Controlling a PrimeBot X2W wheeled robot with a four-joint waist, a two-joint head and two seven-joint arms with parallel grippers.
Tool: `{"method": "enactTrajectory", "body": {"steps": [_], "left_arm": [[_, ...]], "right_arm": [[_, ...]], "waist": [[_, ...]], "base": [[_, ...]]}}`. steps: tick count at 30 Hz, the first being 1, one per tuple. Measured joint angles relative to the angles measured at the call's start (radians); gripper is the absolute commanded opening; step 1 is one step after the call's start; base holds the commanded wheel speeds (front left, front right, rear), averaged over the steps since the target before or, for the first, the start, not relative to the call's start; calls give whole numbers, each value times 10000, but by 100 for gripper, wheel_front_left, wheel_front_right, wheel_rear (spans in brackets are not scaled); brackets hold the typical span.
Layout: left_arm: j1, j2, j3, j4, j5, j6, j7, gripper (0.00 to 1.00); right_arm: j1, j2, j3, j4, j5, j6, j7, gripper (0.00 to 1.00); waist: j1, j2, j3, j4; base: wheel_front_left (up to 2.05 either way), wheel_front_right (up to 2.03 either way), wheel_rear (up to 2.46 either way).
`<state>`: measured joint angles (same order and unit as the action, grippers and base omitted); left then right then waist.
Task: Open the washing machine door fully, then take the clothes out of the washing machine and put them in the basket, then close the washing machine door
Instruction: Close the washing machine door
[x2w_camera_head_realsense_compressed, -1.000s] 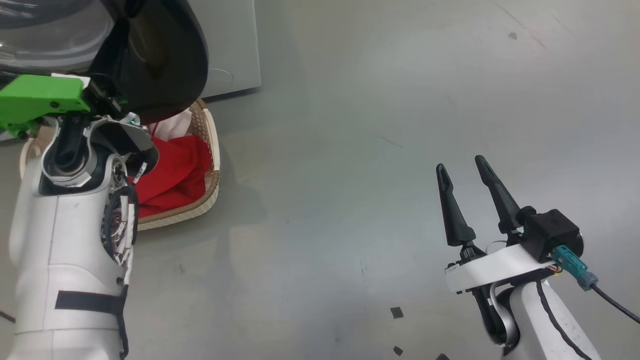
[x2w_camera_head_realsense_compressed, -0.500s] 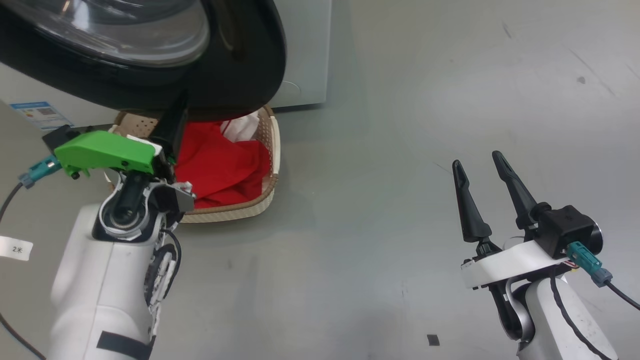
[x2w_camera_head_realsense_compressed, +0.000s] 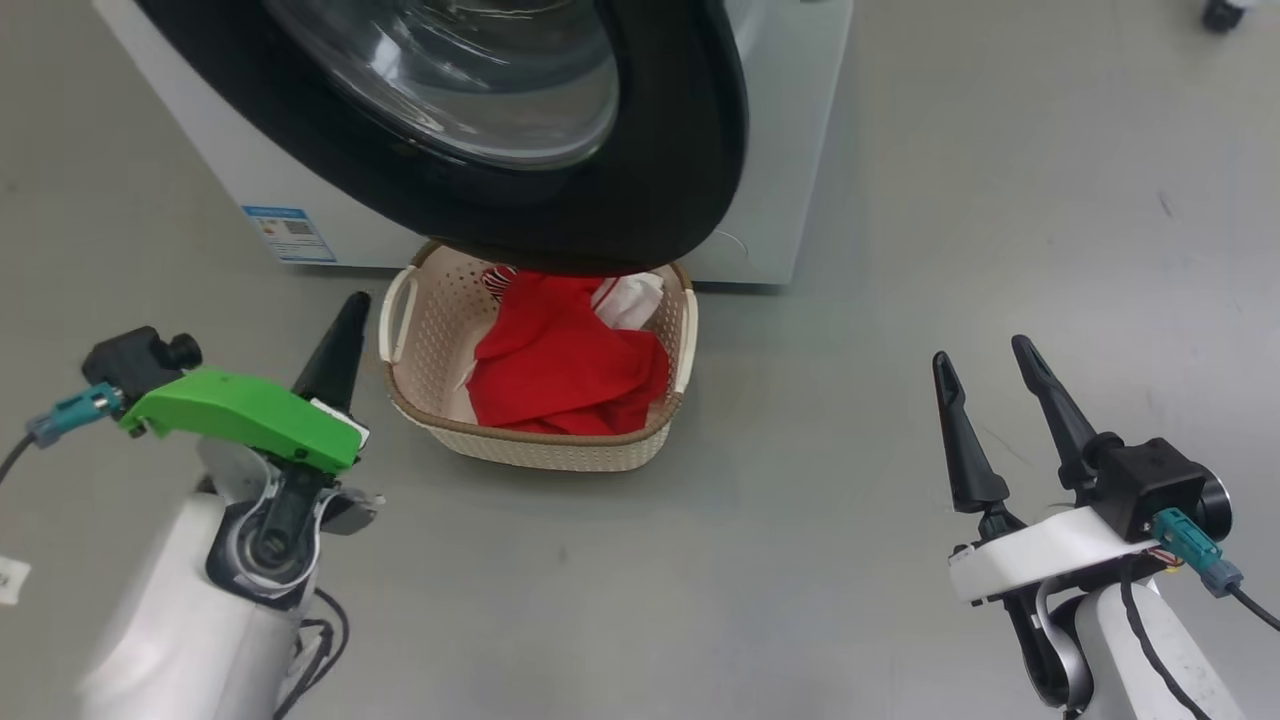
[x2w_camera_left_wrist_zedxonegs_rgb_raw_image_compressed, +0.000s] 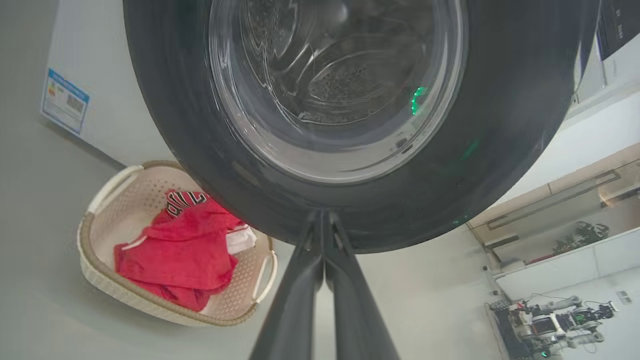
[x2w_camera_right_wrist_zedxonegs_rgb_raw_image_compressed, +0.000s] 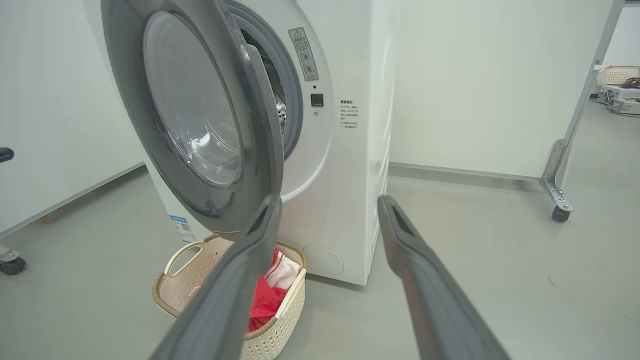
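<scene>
The washing machine door hangs part-open from the washing machine and overhangs the far half of the basket, barring a straight drop there. The near half is open from above, with the clothes heaped inside. Only a narrow gap shows between the door's free edge and the machine front. The floor right of the basket gives open passage as far as the right gripper, jaws spread. The left gripper, jaws together, is well clear of the basket's left handle.
</scene>
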<state>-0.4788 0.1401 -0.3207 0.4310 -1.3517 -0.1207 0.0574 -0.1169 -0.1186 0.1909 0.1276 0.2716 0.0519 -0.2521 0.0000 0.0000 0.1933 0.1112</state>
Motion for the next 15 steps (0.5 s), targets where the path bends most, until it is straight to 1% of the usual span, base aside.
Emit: {"method": "enactTrajectory", "body": {"steps": [2,6,7,10,11,14,15], "left_arm": [[113,391,-98,-291,794,-2,-570,0],[564,1104,-368,-731,1988,-2,-1630,0],[717,1235,-485,-815,2318,-2,-1873,0],[1154,1549,-767,-934,3147,-2,-2596,0],[1154,1549,-767,-934,3147,-2,-2596,0],[1496,1868,-1080,-995,3994,-4,-3262,0],[1575,1983,-1208,-1001,4330,-6,-3317,0]], "right_arm": [[70,0,10,-2,-2,0,0,100],[134,13,52,-12,0,33,0,100],[157,17,65,-12,0,88,0,100],[191,42,127,-13,0,86,0,100],[191,42,127,-13,0,86,0,100],[229,71,199,-19,-2,90,0,100],[250,84,215,-8,0,115,0,100]], "waist": [[0,0,-139,256],[0,0,-411,711],[0,0,-480,801],[0,0,-685,1018],[0,0,-685,1018],[0,0,-863,1159],[0,0,-918,1188]], "base": [[0,0,0],[0,0,0],[0,0,0],[0,0,0],[0,0,0],[0,0,0],[0,0,0]]}}
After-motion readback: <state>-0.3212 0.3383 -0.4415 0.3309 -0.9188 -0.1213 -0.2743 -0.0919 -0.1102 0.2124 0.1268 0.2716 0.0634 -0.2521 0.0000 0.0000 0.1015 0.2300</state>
